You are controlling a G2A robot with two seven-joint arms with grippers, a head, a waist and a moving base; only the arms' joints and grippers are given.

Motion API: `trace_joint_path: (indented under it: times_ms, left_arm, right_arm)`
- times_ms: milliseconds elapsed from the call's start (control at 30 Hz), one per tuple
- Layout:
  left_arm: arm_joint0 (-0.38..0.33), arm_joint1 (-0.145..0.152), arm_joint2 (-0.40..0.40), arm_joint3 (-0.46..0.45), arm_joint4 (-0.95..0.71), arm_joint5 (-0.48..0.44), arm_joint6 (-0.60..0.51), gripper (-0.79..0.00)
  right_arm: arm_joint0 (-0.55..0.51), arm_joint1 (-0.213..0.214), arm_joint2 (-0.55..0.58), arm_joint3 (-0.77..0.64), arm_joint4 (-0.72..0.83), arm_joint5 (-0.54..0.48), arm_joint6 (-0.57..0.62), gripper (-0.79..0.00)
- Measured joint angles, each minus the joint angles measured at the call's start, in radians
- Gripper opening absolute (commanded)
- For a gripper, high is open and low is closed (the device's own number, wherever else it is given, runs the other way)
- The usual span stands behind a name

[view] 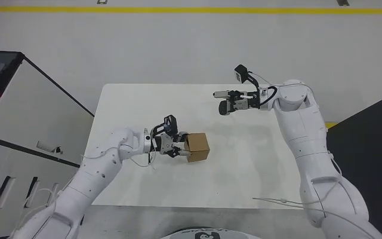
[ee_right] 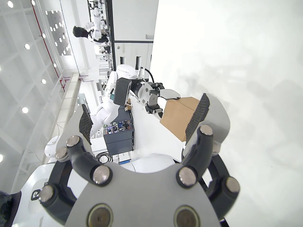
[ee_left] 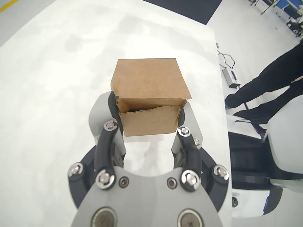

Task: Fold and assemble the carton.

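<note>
A small brown carton (view: 197, 147) is held above the white table (view: 149, 107), near its front middle. My left gripper (view: 176, 145) is shut on the carton's near end, with one finger on each side wall. In the left wrist view the carton (ee_left: 149, 86) has its top panel flat. Its end flaps facing the camera are partly folded in, with a dark gap between them. The fingers (ee_left: 113, 109) press on both sides of that end. My right gripper (view: 221, 101) hangs open above the table's back right, apart from the carton (ee_right: 177, 114). Nothing lies between its pads (ee_right: 198, 115).
A black-framed cabinet (view: 24, 119) stands beside the table's left edge. A dark panel (view: 358, 137) is off the right edge. Bare table surface (view: 250, 173) spreads to the right of the carton and behind it.
</note>
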Motion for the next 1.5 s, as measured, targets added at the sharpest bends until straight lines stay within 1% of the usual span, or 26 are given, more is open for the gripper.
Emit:
trace_joint_path:
  times_ms: [67,167,267,333,367,400,500,600,700,767,867,967,1100,1200,1300,1367,1500]
  left_arm:
    - [-0.040,0.010,0.052,0.031,0.056,0.000,0.069,-0.785]
    - [-0.100,0.023,0.137,0.085,0.126,0.000,0.210,-0.785]
    - [-0.154,0.035,0.230,0.134,0.186,0.000,0.377,-0.785]
    - [-0.169,0.038,0.272,0.145,0.197,0.000,0.467,-0.785]
    - [-0.170,0.038,0.276,0.145,0.196,0.000,0.504,-0.785]
    - [-0.169,0.038,0.274,0.144,0.195,0.000,0.510,-0.785]
    - [-0.168,0.038,0.271,0.144,0.194,0.000,0.465,-0.785]
    - [-0.164,0.037,0.269,0.142,0.189,0.005,0.464,-0.785]
    - [-0.154,0.038,0.256,0.126,0.181,0.010,0.497,-0.785]
    - [-0.151,0.040,0.249,0.114,0.226,0.012,0.534,-0.785]
    - [-0.151,0.044,0.244,0.109,0.325,0.020,0.628,-0.785]
    - [-0.158,0.042,0.253,0.128,0.426,0.058,0.715,-0.785]
    - [-0.182,0.027,0.281,0.189,0.524,0.109,0.841,-0.785]
    - [-0.208,0.008,0.308,0.229,0.581,0.147,0.878,-0.785]
    - [-0.232,-0.008,0.332,0.266,0.616,0.154,0.927,-0.785]
    - [-0.245,-0.018,0.339,0.303,0.627,0.170,0.927,-0.785]
    - [-0.247,-0.019,0.338,0.309,0.626,0.182,0.923,-0.785]
  right_arm:
    - [0.000,0.000,0.000,0.000,0.000,0.000,0.000,0.000]
    - [0.000,0.000,0.000,0.000,0.000,0.000,0.000,0.000]
    - [0.000,0.000,0.000,0.000,0.000,0.000,0.000,0.000]
    - [0.000,0.000,0.000,0.000,0.000,0.000,0.000,0.000]
    - [0.000,0.000,0.000,0.000,0.000,0.000,0.000,0.000]
    - [0.000,0.000,0.000,0.000,0.000,0.000,0.000,0.000]
    - [0.000,0.000,0.000,0.000,0.000,0.000,0.000,0.000]
    - [0.000,0.000,0.000,0.000,0.000,0.000,0.000,0.000]
    - [0.000,0.000,0.000,0.000,0.000,0.000,0.000,0.000]
    - [0.000,0.000,0.000,0.000,0.000,0.000,0.000,0.000]
    - [0.000,0.000,0.000,0.000,0.000,0.000,0.000,0.000]
    - [0.000,0.000,0.000,0.000,0.000,0.000,0.000,0.000]
    - [0.000,0.000,0.000,0.000,0.000,0.000,0.000,0.000]
    - [0.000,0.000,0.000,0.000,0.000,0.000,0.000,0.000]
    - [0.000,0.000,0.000,0.000,0.000,0.000,0.000,0.000]
    - [0.000,0.000,0.000,0.000,0.000,0.000,0.000,0.000]
    - [0.000,0.000,0.000,0.000,0.000,0.000,0.000,0.000]
